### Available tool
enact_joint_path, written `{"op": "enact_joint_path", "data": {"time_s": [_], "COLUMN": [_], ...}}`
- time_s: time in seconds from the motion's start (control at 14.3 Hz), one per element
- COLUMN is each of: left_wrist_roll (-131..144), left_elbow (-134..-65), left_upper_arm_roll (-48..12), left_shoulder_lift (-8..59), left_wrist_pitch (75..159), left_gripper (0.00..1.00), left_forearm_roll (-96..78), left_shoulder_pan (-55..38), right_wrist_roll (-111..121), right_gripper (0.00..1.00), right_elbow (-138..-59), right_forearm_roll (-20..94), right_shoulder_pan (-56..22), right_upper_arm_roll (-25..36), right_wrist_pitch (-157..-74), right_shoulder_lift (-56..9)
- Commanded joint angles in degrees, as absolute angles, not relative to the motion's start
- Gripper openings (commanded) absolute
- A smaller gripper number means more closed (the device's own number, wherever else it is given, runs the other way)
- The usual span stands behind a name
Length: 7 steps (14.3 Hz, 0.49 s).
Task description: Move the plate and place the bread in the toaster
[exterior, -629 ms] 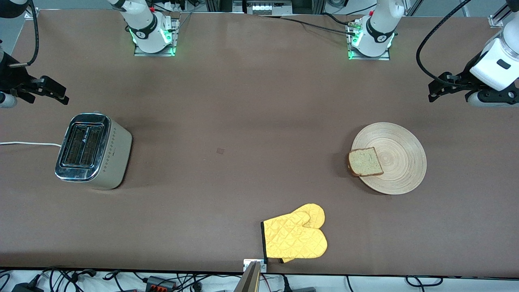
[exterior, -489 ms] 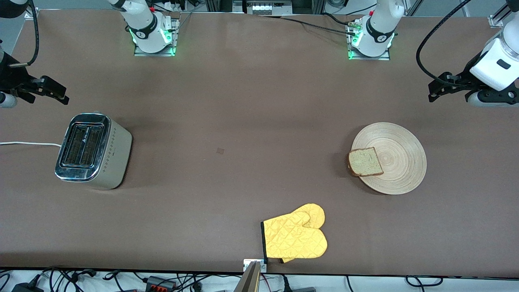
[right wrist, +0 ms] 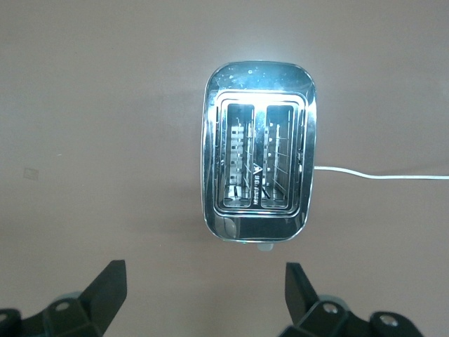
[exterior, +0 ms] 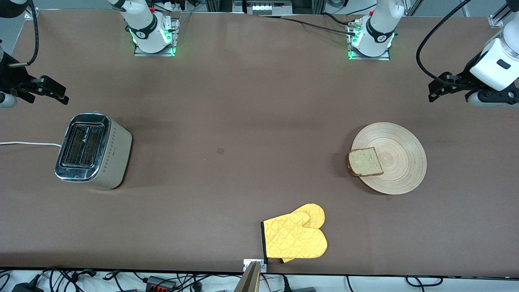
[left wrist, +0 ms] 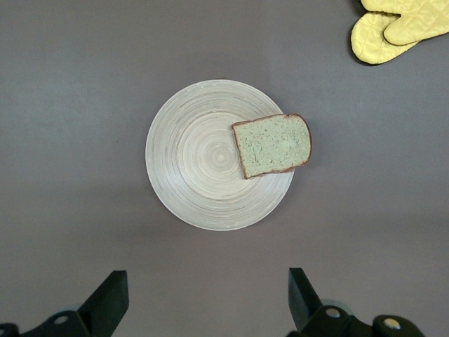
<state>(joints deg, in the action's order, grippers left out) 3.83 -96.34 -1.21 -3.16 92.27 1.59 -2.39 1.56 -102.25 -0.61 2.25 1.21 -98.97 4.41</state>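
Bread point(exterior: 365, 162) rests on the plate's point(exterior: 399, 154) rim toward the toaster point(exterior: 92, 151). Both grippers, left point(exterior: 433, 94) and right point(exterior: 61, 96), hang open-fingered over the table's ends, holding nothing.

Two glossy white, rounded arm bases point(exterior: 153, 30) (each banded in black and lit green below) are seen bolted to metal plates, while black angular two-finger grippers point(exterior: 436, 93) and looping black cables point(exterior: 425, 52) are carried at the white wrists.
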Motion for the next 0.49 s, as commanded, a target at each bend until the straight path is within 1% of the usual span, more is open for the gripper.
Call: {"op": "enact_joint_path", "data": {"time_s": [0.0, 0.21, 0.42], "left_wrist_roll": [3.16, 3.34, 3.51], "left_elbow": [-94.93, -94.75, -92.73], "left_upper_arm_roll": [-1.14, -1.14, -1.05], "left_shoulder_lift": [-2.38, -1.15, 0.79], "left_wrist_pitch": [90.97, 90.79, 87.02], "left_gripper": [1.00, 1.00, 1.00], "left_forearm_roll": [2.64, 2.55, 1.84], "left_shoulder_pan": [-2.82, -2.81, -2.46], "right_wrist_roll": [1.49, 1.23, 1.41], "right_gripper": [1.00, 1.00, 1.00], "right_elbow": [-102.13, -102.04, -102.04], "right_forearm_roll": [-0.70, -0.70, -0.79], "right_shoulder_pan": [3.25, 3.25, 3.25], "right_upper_arm_roll": [0.61, 0.61, 0.62], "right_wrist_pitch": [-98.44, -98.35, -98.96], "right_shoulder_lift": [4.40, 4.39, 4.31]}}
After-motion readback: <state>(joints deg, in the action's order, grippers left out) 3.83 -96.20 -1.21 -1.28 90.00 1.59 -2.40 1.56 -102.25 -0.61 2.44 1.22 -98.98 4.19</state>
